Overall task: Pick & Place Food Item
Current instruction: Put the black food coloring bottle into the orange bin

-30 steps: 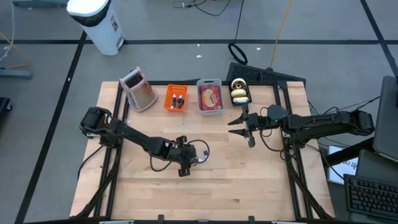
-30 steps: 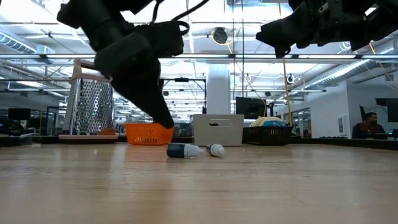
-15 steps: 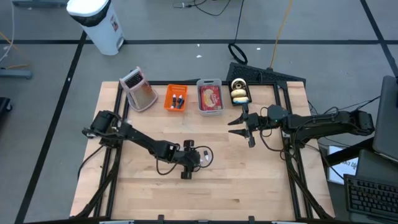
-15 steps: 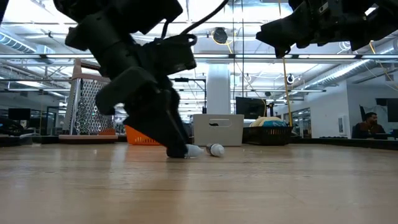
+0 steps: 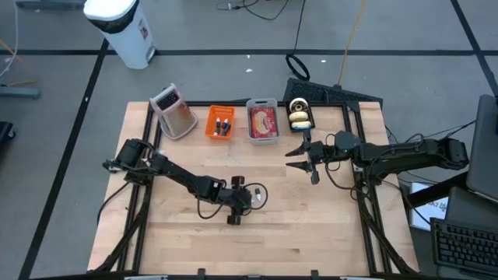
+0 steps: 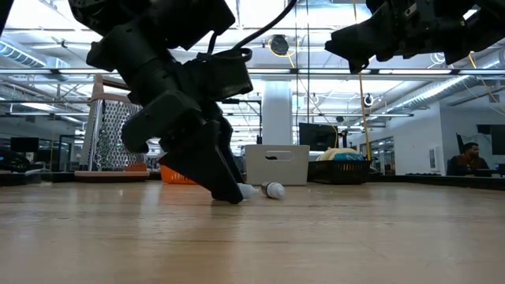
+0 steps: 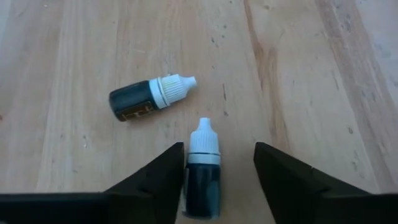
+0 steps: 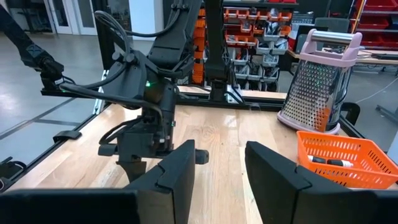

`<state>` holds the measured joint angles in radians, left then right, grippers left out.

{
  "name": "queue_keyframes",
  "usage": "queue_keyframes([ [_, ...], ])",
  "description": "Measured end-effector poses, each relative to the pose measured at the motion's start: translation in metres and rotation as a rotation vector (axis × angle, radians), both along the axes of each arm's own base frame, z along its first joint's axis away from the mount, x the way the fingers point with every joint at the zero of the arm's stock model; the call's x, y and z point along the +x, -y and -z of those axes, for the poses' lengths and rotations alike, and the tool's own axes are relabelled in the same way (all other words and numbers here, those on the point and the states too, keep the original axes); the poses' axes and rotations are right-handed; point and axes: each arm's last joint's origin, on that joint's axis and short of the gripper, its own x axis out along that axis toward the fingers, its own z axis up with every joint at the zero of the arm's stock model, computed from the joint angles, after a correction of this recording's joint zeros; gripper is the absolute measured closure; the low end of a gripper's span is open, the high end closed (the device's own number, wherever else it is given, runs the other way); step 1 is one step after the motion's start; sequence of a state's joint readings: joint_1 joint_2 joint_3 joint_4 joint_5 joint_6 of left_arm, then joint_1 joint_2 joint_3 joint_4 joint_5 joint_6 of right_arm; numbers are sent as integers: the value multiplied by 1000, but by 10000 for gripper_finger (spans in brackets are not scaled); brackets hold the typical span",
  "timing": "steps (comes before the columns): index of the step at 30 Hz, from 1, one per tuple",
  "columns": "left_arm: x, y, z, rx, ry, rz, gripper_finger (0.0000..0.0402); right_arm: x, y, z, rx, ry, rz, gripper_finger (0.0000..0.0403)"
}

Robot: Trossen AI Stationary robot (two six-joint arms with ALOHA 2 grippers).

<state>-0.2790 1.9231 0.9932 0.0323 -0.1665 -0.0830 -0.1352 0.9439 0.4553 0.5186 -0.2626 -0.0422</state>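
Two small dropper bottles lying on the wooden surface [image 5: 311, 233], each dark-bodied with a ribbed white cap and tapered nozzle: near bottle [image 7: 203, 168] flat between the fingers [image 7: 155, 180] of the left tool [image 7: 217, 177], nozzle pointing away from it, fingers spread either side, one right against the bottle, the other apart from it, so not clenched on it. Far bottle [image 7: 149, 99] just beyond and to one side, lying crosswise, a gold label on its dark body (text too small to read). In the low view, left tool [image 6: 225, 185] tipped down with its tips at the surface beside the white caps. Well beyond the left tool, along the far edge of the surface: a metal box grater [image 5: 174, 112] with pink trim and perforated faces, an orange plastic mesh basket [image 5: 220, 122] holding more small dark items, a grey tub [image 5: 262, 121] with something red inside, and a yellow-and-white stack [image 5: 299, 115] in a dark holder. Right tool [image 5: 299, 153] raised above the surface near that stack, well apart from both bottles, fingers parted and grasping nothing. Nothing lying between the left tool and the near bottle. Surface of pale planked wood with visible grain, framed by dark metal rails.
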Motion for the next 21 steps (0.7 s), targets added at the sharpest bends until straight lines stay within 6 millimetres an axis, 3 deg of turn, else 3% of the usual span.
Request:
queue_keyframes([
  [11,1,-6,1,-32,-7,-45,331,0,0,0,0,0,0,273],
  [17,-3,-13,-12,-3,-7,-76,327,0,0,0,1,0,0,273],
  [21,-10,-21,-41,55,36,-115,320,0,0,0,1,-3,0,273],
])
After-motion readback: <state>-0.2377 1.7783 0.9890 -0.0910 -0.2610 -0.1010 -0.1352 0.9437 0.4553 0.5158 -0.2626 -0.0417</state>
